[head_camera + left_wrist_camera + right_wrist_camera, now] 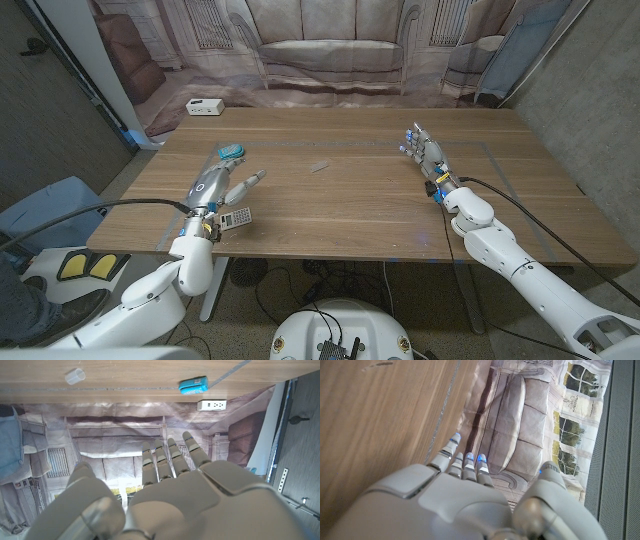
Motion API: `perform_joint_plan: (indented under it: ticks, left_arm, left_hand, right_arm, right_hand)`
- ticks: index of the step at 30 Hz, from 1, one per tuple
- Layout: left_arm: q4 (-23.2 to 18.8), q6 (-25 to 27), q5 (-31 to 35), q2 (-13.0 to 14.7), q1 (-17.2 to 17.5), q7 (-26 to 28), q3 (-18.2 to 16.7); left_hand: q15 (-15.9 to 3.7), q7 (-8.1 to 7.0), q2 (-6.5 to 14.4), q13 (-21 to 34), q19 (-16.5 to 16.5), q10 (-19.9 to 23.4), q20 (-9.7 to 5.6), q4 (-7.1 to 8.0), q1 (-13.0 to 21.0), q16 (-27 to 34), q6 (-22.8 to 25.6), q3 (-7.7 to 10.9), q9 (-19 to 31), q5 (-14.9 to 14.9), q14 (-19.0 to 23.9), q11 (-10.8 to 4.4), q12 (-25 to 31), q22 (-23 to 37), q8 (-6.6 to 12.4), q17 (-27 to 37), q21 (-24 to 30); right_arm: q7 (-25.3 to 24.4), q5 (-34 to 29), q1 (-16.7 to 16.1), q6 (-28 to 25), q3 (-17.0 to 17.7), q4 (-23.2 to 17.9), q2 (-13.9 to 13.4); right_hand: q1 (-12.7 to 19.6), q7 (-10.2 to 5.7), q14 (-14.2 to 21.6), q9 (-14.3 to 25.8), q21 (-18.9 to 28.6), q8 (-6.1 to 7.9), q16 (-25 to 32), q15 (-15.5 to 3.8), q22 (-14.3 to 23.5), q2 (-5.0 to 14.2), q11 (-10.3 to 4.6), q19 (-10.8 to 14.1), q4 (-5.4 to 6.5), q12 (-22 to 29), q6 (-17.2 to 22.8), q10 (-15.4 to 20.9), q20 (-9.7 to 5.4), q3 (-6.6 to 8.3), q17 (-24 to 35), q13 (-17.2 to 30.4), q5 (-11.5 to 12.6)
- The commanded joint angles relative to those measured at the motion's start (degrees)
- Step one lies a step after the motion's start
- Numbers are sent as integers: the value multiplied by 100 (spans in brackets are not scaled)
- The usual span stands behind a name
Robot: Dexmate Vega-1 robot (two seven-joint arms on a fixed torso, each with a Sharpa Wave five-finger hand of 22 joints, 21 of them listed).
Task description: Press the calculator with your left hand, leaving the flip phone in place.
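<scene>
1. A white, box-shaped power strip (203, 106) is sitting at the far left corner of the wooden table (340, 215), whose top is showing long, straight grain in warm brown planks.
2. The left hand (215, 185) is reaching out over the table's left part. Its smooth grey shell is catching the light and its fingers (250, 178) are stretching straight ahead. In the left wrist view the same hand (165, 490) is showing its fingers side by side with the thumb set apart, and it is holding nothing. It is not touching the wood.
3. The flip phone (231, 152), a rounded teal slab, is lying just beyond the left hand, apart from the fingertips.
4. The calculator (237, 218), a small, flat grey rectangle with rows of keys, is lying near the table's front edge, just beside the left wrist and behind the fingers. The hand is not touching it.
5. A small, clear plastic piece (319, 167), cylinder-like in the left wrist view, is lying near the middle of the table.
6. The right hand (425, 150) is waiting on the table's right part, well apart from all of these, with its jointed fingers extended and gripping nothing.
</scene>
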Motion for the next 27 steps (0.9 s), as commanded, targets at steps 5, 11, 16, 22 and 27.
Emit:
perform_joint_plan:
  ticks: [5,11,16,22,27]
  left_arm:
    - [322,-624,-169,-295,-607,-200,50]
    - [448,-872,-319,-388,-809,-301,66]
    - [524,-1038,-479,-447,-962,-457,92]
    - [605,-1180,-606,-503,-1152,-634,168]
    - [731,-1483,-855,-586,-1286,-749,175]
  left_hand:
    - [27,63,-16,30,6,30,38,-16,-59,34,-48,10,0,-21,45,23,21,9,-9,17,40]
    - [42,97,-19,30,0,28,51,-15,-68,33,-54,5,0,-23,46,48,21,9,-7,16,38]
    - [36,121,-23,30,-1,59,58,-15,-78,35,-38,-1,0,-25,54,52,35,9,3,16,39]
    - [36,150,-26,29,-5,50,62,-15,-86,31,-61,-6,0,-26,45,49,31,8,-3,16,38]
    - [43,178,-29,29,-17,38,63,-15,-94,26,-76,-11,0,-27,35,79,26,8,-5,15,34]
  right_arm:
    - [62,-17,-25,81,38,-19,-77]
    - [75,-29,-56,122,35,-60,-83]
    - [38,-52,-103,184,63,-111,-96]
    - [-53,-128,-159,230,90,-189,-128]
    - [-102,-182,-197,289,101,-231,-132]
  right_hand:
    - [26,46,42,23,23,4,9,12,18,38,54,35,-37,23,15,23,-4,5,2,31,-14]
    - [22,55,34,23,19,10,6,4,18,39,57,30,-35,25,29,31,-19,2,3,31,-15]
    - [26,60,36,23,16,13,6,-4,17,39,58,28,-38,29,38,41,-47,2,3,31,-15]
    - [28,72,45,23,15,16,9,-30,17,45,49,31,-38,32,47,52,-55,3,3,31,-14]
    - [25,75,32,23,0,29,3,-34,16,39,62,-1,-38,34,84,60,-66,-3,4,31,-16]
